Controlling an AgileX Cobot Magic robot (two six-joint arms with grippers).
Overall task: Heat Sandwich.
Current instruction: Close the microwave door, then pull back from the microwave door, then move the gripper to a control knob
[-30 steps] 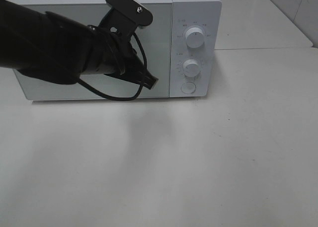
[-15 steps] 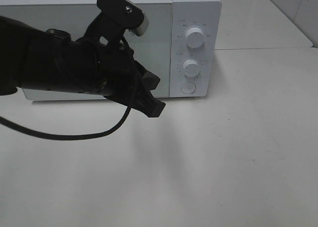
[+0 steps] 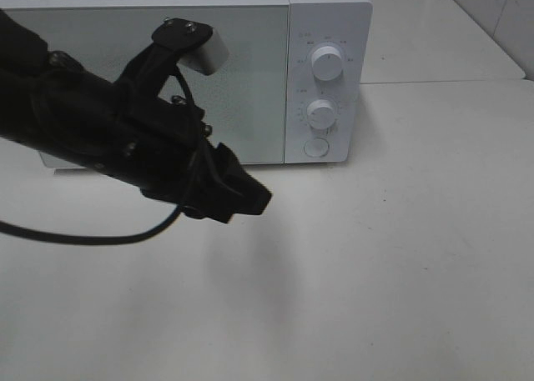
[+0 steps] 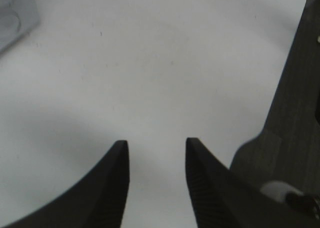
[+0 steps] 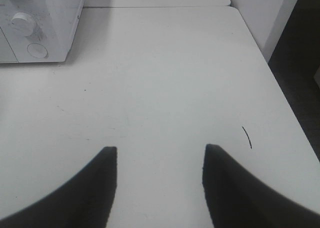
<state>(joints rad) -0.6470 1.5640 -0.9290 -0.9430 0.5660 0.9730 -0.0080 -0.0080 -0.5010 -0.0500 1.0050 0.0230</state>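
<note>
high view: the microwave (image 3: 167,72) stands with its door shut and no sandwich shows anywhere, so it is likely inside. the left arm reaches across the door front, the left gripper (image 3: 250,199) slanting down over the table (image 3: 400,264). left wrist: its fingers (image 4: 112,188) stand apart, holding nothing. right wrist: the right gripper (image 5: 159,153) hovers over bare table, fingers spread wide, empty.

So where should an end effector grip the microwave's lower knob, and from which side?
Pinch the lower knob across its round rim, coming straight at the front of the microwave from the table side. It sticks out of the upright panel as a short cylinder. The upper knob and button sit close above and below, so fingers at its two sides seem safest.
</note>
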